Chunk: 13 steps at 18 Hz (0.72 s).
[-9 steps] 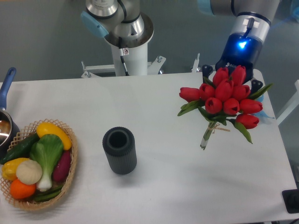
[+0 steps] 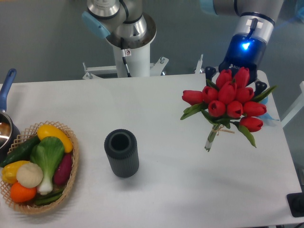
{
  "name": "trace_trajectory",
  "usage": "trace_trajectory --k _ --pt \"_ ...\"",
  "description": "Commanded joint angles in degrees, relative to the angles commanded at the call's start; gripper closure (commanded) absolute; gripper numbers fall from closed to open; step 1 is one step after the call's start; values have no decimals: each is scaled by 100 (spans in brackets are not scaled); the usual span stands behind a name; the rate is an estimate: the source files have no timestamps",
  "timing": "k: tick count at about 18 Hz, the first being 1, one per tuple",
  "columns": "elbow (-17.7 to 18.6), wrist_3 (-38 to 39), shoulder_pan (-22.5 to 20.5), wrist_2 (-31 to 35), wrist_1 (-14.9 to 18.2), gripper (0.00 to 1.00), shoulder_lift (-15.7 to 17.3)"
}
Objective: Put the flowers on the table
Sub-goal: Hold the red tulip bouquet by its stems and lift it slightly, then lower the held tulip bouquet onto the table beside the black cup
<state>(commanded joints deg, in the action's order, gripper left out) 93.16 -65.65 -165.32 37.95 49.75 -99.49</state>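
The flowers (image 2: 229,102), a bunch of red tulips with green leaves and tied thin stems, are held tilted in the air above the right of the white table (image 2: 171,190). The stem ends (image 2: 208,146) point down at the tabletop. My gripper (image 2: 234,80) comes down from the back right, just behind the tulip heads. Its dark fingers (image 2: 210,71) show on either side of the bunch, closed on it. The heads hide the fingertips.
A dark ribbed vase (image 2: 121,153) stands upright left of the table's middle. A wicker basket (image 2: 71,178) with vegetables is at the front left. A pot with a blue handle (image 2: 6,88) is at the left edge. The arm's base (image 2: 128,52) stands behind the table.
The bouquet has shifted very slightly; otherwise nothing visibly moved.
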Motion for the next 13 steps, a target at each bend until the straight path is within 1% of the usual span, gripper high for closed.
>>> trace_trajectory --k 3,5,8,11,13 --pt "-35 -9 61 536 9 60 9" --pt "-149 0 263 975 26 60 -9" --pt "-246 17 649 2019 88 60 -61" --pt "-246 0 1062 3276 97 60 -176" --pt "-255 -18 1317 3971 114 60 -237"
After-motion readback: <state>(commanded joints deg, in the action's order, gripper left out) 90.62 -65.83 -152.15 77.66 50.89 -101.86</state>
